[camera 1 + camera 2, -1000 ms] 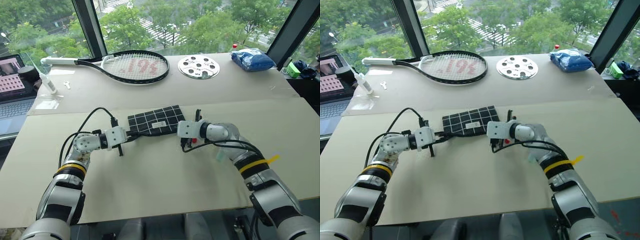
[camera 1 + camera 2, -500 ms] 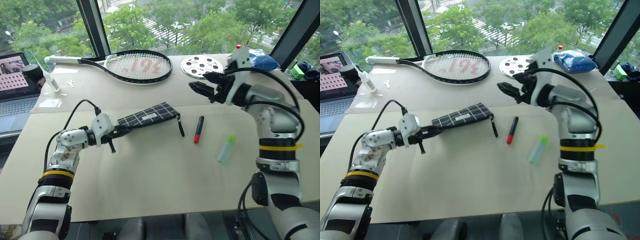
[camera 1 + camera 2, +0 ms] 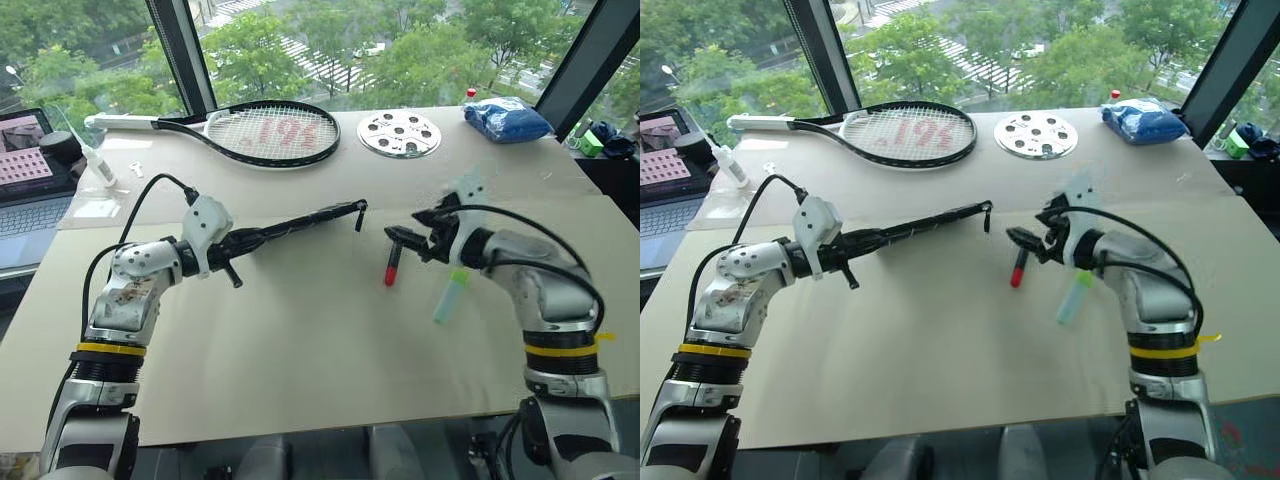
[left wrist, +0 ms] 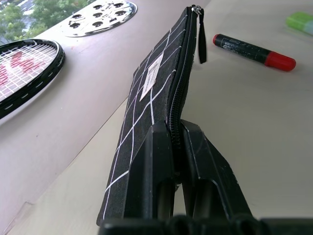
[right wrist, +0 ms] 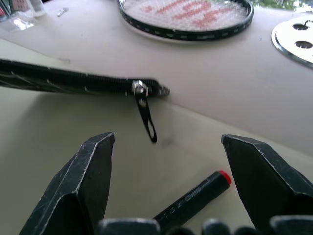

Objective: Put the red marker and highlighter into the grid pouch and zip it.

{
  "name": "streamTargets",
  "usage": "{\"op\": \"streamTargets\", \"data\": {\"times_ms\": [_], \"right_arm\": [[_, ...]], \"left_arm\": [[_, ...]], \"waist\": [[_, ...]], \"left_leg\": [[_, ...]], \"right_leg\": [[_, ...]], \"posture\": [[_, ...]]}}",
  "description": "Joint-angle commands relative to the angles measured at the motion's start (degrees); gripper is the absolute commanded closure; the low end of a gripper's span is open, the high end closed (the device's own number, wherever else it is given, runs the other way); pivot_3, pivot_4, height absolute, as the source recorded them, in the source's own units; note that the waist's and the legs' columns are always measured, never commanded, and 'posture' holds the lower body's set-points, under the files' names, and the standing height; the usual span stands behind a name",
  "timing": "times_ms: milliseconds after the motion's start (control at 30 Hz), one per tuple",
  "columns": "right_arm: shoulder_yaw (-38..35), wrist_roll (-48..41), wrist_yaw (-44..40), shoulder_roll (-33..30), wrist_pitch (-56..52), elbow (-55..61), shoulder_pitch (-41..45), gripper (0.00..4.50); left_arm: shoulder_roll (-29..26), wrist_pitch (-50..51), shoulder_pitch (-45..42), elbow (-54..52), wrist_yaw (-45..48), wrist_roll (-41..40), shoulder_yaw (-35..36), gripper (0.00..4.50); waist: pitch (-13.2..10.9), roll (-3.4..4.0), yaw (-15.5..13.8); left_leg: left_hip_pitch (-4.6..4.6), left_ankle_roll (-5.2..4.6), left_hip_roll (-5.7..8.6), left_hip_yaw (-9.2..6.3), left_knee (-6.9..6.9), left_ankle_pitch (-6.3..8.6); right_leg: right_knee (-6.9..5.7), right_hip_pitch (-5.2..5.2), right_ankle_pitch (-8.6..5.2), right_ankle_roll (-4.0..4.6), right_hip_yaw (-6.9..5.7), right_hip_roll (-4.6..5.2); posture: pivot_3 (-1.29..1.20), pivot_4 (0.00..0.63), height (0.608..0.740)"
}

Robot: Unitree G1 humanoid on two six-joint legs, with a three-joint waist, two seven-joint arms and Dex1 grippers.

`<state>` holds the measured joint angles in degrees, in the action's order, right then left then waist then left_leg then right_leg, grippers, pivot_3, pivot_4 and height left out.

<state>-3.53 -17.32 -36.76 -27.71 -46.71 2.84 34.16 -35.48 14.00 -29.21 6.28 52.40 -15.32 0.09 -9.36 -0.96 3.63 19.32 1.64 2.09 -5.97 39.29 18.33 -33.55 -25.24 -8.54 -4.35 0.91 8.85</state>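
A tennis racket [image 3: 255, 131] lies across the far side of the table [image 3: 300, 370], a perforated metal disc [image 3: 398, 133] beside its head; a blue bag [image 3: 505, 118] sits further right. A laptop [image 3: 25, 185] stands open at the left edge, near a small white bottle [image 3: 97, 165]

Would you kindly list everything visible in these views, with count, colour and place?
Flat black fabric grid pouch: one, white grid lines, lifted off the table, edge-up.
Slim red marker: one, red and black, lying on the table.
Stubby highlighter: one, pale blue-green with green cap, beside the marker.
Tennis racket: one, black frame, far side of the table.
Round metal disc with holes: one, silver, far side.
Blue packet: one, far right corner.
Laptop: one, left edge.
Beige table: one.
Left tool: shut on the pouch's end.
Right tool: open, above the marker.
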Motion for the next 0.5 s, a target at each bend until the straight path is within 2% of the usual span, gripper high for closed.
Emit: {"op": "streamTargets", "data": {"times_ms": [33, 267, 500], "right_arm": [[0.6, 0.3, 2.1, 1.3, 1.2, -0.2, 1.6, 0.64], [3.9, 3.6, 5.7, 6.1, 6.5, -7.9, 5.5, 0.64], [6.0, 5.9, 5.3, 9.0, 11.8, -17.0, 9.8, 0.64]], "left_arm": [[0.4, 0.8, -0.4, -2.8, -1.2, 0.1, 0.2, 4.5], [1.4, 2.0, 0.9, -5.2, -1.9, -0.4, 0.2, 4.5], [2.0, 2.3, 1.6, -6.2, -2.3, -0.1, -0.2, 4.5]], "waist": [[0.0, 0.0, 0.0], [0.0, 0.0, 0.2], [0.0, 0.0, 0.3]], "left_leg": [[0.0, 0.01, 0.0, 0.0, 0.0, 0.0], [-0.02, 0.02, 0.0, 0.0, 0.0, -0.01], [-0.02, 0.11, 0.0, 0.0, 0.0, -0.06]], "right_leg": [[0.0, 0.0, 0.0, 0.0, 0.0, 0.0], [0.0, 0.0, 0.0, 0.0, 0.0, 0.0], [0.01, 0.0, 0.0, 0.01, 0.0, 0.0]], "posture": [[0.0, 0.15, 0.74], [0.0, 0.15, 0.74], [0.0, 0.15, 0.74]]}}
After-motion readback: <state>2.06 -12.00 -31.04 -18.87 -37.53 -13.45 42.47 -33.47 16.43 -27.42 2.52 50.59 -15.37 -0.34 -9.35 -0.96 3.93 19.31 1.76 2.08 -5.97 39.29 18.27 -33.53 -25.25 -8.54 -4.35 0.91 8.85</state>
